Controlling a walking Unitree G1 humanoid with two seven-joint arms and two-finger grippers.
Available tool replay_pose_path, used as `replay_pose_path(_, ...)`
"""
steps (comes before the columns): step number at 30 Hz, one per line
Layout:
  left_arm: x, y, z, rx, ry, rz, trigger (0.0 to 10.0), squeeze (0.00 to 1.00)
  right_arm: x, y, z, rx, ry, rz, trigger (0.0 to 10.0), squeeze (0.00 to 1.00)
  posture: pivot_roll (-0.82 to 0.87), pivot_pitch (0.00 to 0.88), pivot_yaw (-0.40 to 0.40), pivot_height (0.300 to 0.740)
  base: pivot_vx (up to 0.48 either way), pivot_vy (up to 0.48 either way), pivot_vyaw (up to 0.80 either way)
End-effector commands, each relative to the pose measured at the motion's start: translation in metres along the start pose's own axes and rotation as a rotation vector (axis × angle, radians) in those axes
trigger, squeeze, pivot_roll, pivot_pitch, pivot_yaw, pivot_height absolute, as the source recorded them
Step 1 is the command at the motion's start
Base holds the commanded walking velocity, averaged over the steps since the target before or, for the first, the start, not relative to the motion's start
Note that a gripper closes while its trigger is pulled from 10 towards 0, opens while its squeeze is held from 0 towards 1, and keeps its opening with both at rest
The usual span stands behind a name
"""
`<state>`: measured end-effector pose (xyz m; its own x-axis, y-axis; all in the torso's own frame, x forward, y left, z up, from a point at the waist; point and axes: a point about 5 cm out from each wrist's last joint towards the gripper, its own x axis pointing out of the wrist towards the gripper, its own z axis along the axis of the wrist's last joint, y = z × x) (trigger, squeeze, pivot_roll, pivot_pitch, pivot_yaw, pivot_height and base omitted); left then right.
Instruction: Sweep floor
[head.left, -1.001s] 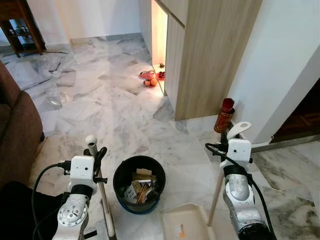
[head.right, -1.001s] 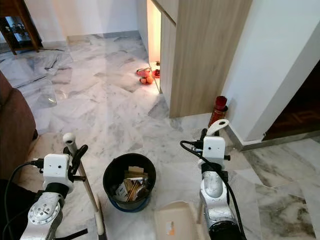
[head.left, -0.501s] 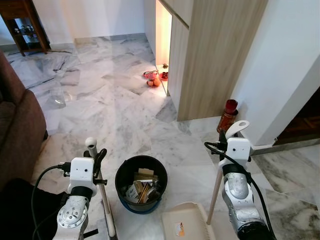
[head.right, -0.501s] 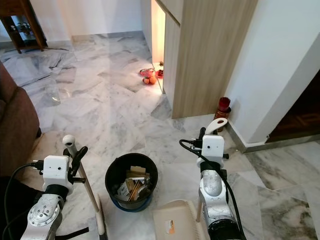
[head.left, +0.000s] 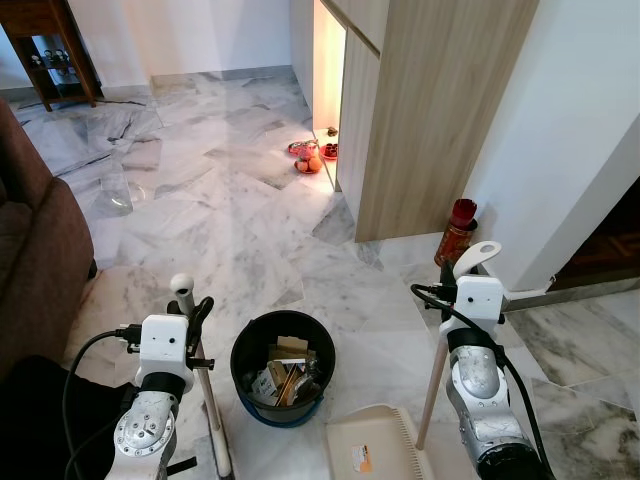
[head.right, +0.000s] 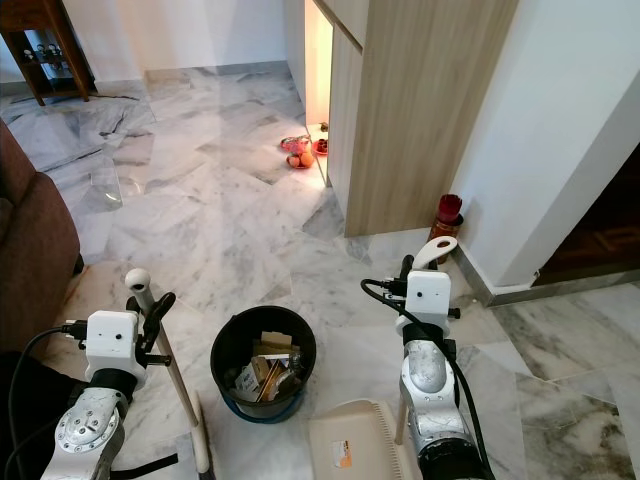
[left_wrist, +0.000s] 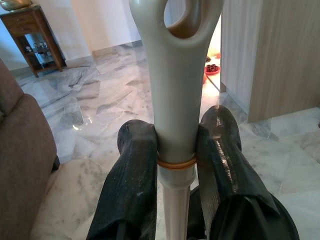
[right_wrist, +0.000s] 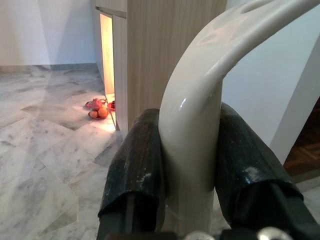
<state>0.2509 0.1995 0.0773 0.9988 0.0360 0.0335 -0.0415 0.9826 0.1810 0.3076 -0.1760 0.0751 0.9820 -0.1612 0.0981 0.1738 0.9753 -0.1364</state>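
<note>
Left gripper (left_wrist: 175, 150) clamps the cream broom handle (left_wrist: 172, 75); right gripper (right_wrist: 187, 150) clamps the cream dustpan handle (right_wrist: 200, 100). Keep the dustpan flat beside the black round bin (head.left: 282, 368) while sweeping.

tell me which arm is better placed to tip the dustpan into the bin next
Right. The right gripper is shut on the dustpan handle, with the dustpan beside the bin. The left gripper holds the broom handle.

Bright, even daylight; warm glow from cabinet niche (head.left: 328, 90), glare on marble floor (head.left: 200, 200); sharp, no blur.
</note>
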Motion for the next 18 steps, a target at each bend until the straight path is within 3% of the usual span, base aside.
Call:
replay_pose_path(1,0.0018,-0.0005,0.0113,0.007,-0.059,-0.01,10.0,0.0,0.0033,-0.0009,0.0048,0.013,-0.025,-0.012,10.0,0.0,0.16,0.051,0.001,0.74,0.0,0.0,0.0)
replay_pose_path(6,0.0018,0.0008,0.0124,0.01,-0.063,-0.01,10.0,0.0,0.0029,0.0003,0.0045,0.018,-0.022,-0.014,10.0,0.0,0.17,0.055,0.003,0.74,0.0,0.0,0.0)
replay_pose_path(18,0.0014,0.0004,0.0139,0.009,-0.067,-0.004,10.0,0.0,0.0025,0.0015,0.0037,0.018,-0.017,-0.009,10.0,0.0,0.17,0.07,-0.002,0.74,-0.255,0.0,0.0)
